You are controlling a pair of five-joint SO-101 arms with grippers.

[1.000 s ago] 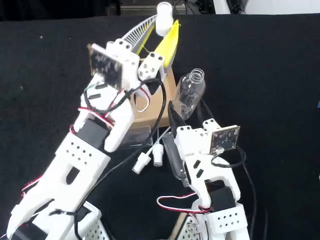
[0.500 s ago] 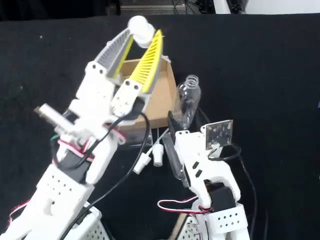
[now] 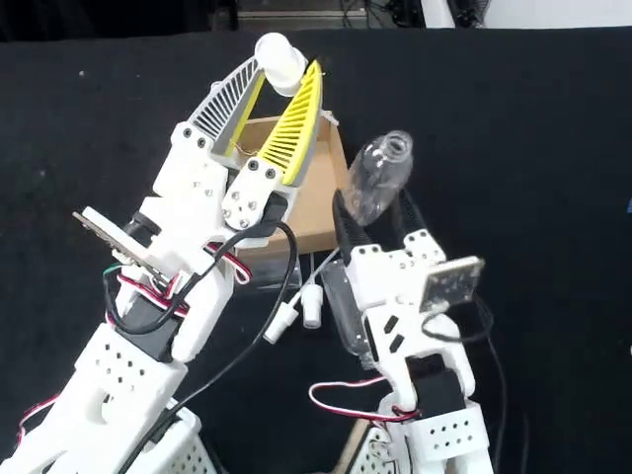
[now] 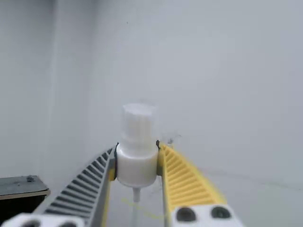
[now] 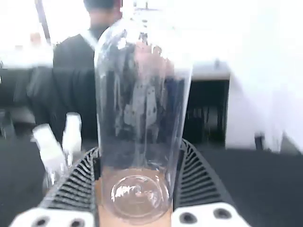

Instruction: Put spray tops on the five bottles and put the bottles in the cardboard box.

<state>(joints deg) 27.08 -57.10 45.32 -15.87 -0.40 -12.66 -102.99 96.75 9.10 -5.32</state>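
My left gripper [image 3: 283,67] is raised over the far edge of the cardboard box [image 3: 308,202], shut on a white spray top [image 3: 277,52]. In the left wrist view the spray top [image 4: 137,156] sits squeezed between the grey and yellow fingers of the gripper [image 4: 137,166], its thin tube hanging below. My right gripper [image 3: 373,203] stands just right of the box, shut on the base of a clear, uncapped bottle [image 3: 378,176] tilted with its neck up and away. In the right wrist view the bottle [image 5: 140,99] rises from between the black fingers of the gripper [image 5: 137,165].
Two loose spray tops [image 3: 281,321] [image 3: 312,305] lie on the black table between the arms, near the front of the box. Another clear bottle [image 3: 339,308] lies beside the right arm's wrist. White parts of my arms sit at the near edge.
My left arm rolled its wrist and swung the spray top left, from above the box's right corner to over its far edge. The right wrist rolled, tilting the bottle's neck rightward.
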